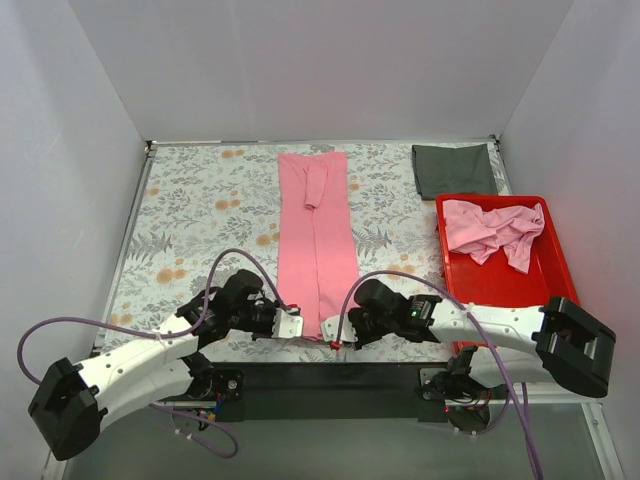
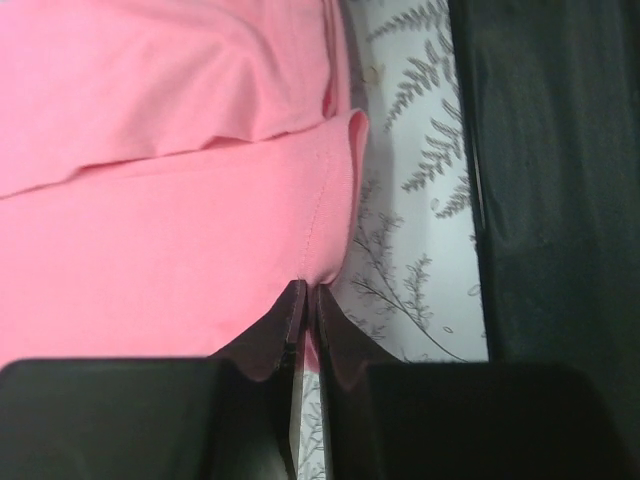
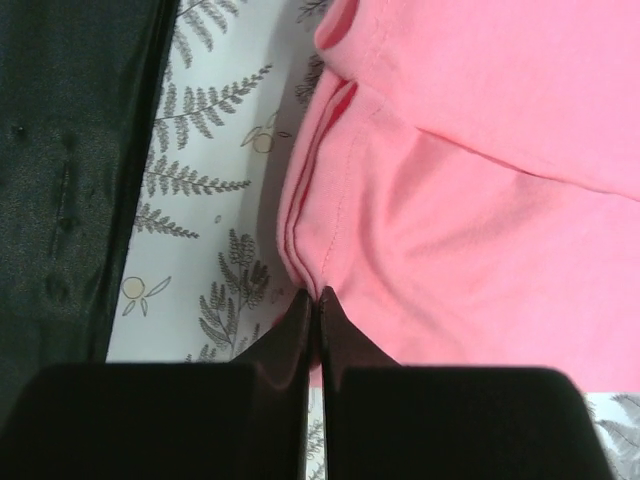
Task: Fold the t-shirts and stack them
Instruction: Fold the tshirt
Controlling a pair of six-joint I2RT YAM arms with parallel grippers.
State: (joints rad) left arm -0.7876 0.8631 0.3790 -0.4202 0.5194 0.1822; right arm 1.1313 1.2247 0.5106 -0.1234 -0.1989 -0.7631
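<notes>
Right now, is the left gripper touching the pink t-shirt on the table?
Touching. The left wrist view shows the left gripper shut on the hem of the pink t-shirt.

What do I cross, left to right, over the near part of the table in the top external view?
Left gripper's fingers → long folded pink t-shirt → right gripper's fingers → red bin holding a crumpled pink t-shirt.
</notes>
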